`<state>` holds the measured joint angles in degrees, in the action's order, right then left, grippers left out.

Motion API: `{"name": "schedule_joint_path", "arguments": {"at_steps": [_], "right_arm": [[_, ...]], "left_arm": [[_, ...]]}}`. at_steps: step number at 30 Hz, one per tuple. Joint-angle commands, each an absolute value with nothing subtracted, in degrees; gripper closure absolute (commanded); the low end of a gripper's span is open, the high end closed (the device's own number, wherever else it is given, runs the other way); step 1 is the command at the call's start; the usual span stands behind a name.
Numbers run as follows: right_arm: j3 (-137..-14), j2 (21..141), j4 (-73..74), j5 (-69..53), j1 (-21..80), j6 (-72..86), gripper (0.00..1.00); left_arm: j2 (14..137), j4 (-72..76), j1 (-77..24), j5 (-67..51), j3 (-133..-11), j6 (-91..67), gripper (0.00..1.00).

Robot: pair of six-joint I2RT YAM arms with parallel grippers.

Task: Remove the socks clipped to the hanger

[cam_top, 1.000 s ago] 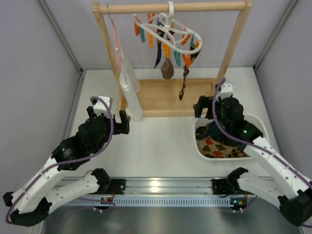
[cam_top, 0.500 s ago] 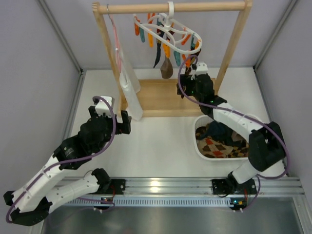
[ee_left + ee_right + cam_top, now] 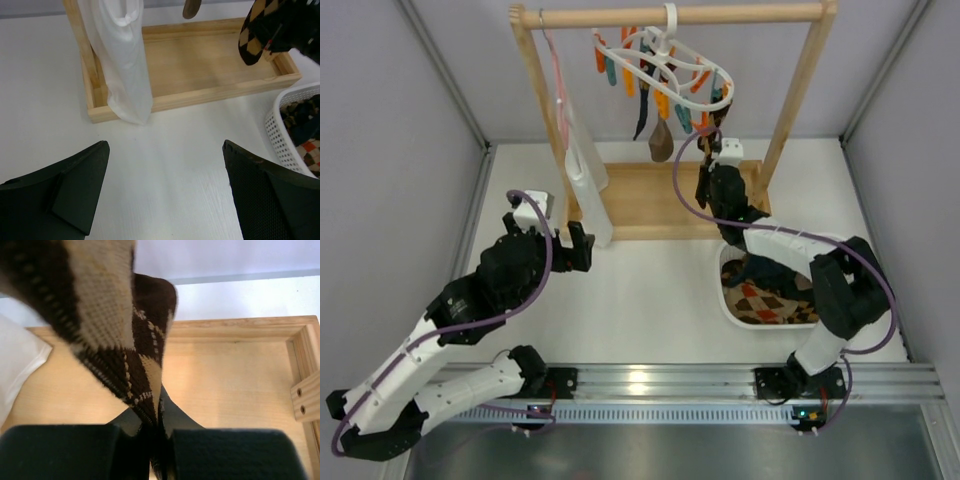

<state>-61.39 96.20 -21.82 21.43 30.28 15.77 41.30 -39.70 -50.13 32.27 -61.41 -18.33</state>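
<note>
The white hanger [image 3: 665, 62] with orange and teal pegs hangs by its hook from the wooden rail. A dark sock [image 3: 642, 115] and a taupe sock [image 3: 662, 146] are clipped under it. A brown diamond-patterned sock [image 3: 115, 330] hangs at its right end, and my right gripper [image 3: 159, 426] is shut on the lower part of it. From above, the right gripper [image 3: 703, 178] sits over the rack's base, below the hanger. My left gripper [image 3: 165, 147] is open with nothing between its fingers, above the table left of the rack [image 3: 577, 245].
A thin pink hanger [image 3: 558, 70] holds a long white cloth [image 3: 585, 175] by the rack's left post. The wooden base tray [image 3: 640, 195] lies under the rail. A white basket [image 3: 840, 247] at the right holds several socks. Grey walls close in both sides.
My right arm swung from above the basket up to the rack, and its gripper went from open to shut on the diamond sock. The left arm hardly moved.
</note>
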Motion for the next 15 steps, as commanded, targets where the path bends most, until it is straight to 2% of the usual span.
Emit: {"name": "schedule_joint_path", "arguments": {"at_steps": [1, 10, 15], "right_arm": [[-58.98, 88.7, -29.71, 26.27, 34.36, 14.68, 1.0], [-53.7, 81.48, -28.83, 33.48, 43.94, 15.03, 1.0], [-54.23, 80.77, -28.47, 36.74, 50.08, 14.24, 1.0]], "left_arm": [[43.06, -36.74, -50.19, 29.8, -68.01, -21.53, 0.02], [58.43, -36.91, -50.19, 18.73, -93.03, -22.85, 0.02], [64.85, -36.83, -50.19, 15.56, -101.59, -22.59, 0.02]]}}
